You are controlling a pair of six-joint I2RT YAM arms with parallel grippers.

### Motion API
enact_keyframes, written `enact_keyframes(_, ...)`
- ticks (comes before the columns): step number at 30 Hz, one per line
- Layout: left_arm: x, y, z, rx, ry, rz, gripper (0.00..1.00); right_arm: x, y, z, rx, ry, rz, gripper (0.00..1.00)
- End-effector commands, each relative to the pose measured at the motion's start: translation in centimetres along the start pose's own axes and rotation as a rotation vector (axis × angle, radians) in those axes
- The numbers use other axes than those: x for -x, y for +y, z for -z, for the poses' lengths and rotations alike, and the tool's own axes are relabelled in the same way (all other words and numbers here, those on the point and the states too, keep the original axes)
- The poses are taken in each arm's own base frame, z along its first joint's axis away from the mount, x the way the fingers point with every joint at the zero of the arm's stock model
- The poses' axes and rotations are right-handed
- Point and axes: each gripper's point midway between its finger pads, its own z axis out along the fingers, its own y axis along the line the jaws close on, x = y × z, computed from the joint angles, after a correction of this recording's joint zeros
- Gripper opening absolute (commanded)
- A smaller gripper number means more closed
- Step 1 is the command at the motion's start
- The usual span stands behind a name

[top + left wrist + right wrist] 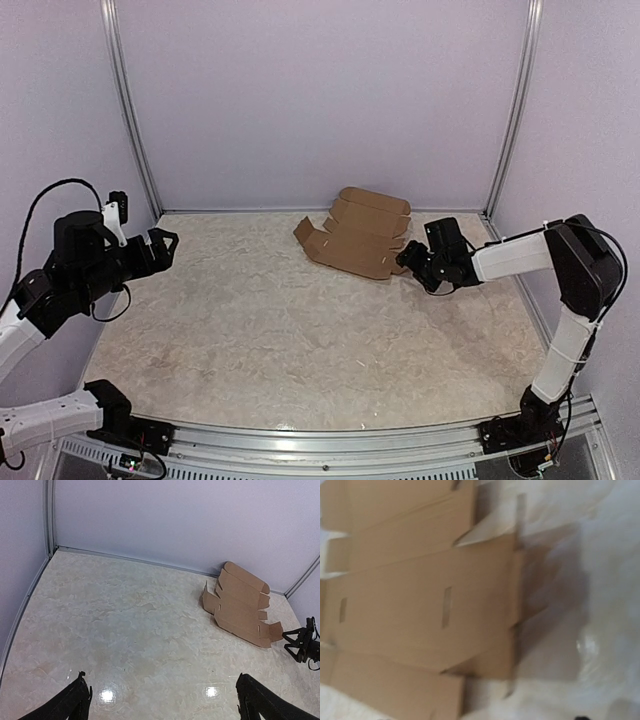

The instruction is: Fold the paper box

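while the paper box lies flat, unfolded, just right of the middle of the marbled tabletop near the lilac back wall, i judge folding not yet begun: my right end effector sits beside its near flap, parted and empty, and must pinch it; left end effector hovers wide open.

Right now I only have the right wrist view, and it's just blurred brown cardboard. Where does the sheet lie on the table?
Observer: The paper box lies as an unfolded sheet just right of the middle of the table, close to the back wall.
Operator: Where is my gripper against it?
Observer: The right gripper is at the sheet's near right corner, jaws apart. I cannot tell if it touches.
Operator: And the other arm?
Observer: The left gripper hangs open at the table's left edge, far from the sheet.
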Motion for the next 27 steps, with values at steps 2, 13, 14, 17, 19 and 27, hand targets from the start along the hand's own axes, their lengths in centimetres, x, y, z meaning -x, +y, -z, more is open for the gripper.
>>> enact_keyframes(2,-1.0,0.1,-0.3,0.003,0.032,-0.012,0.99,1.9,-1.0,-1.6,-0.018,-0.034,-0.032,0.73)
enact_keyframes(13,-1.1,0.2,-0.7,0.023,0.048,-0.022,0.99,2.7,-0.8,-3.7,-0.012,-0.023,-0.03,0.43)
enact_keyframes(14,-1.1,0.2,-0.7,0.023,0.051,-0.022,0.99,2.8,-0.9,-3.9,-0.011,-0.022,-0.032,0.39)
enact_keyframes(17,-1.2,0.0,-0.9,0.018,0.06,-0.021,0.99,2.9,-1.1,-4.4,-0.019,-0.022,-0.032,0.31)
enact_keyframes(19,-1.3,0.0,-1.0,0.019,0.067,-0.022,0.99,2.9,-1.3,-4.7,-0.026,-0.021,-0.032,0.27)
enact_keyframes(27,-1.2,0.0,-0.9,0.022,0.071,-0.02,0.99,2.6,-1.1,-4.7,-0.011,-0.004,0.0,0.0)
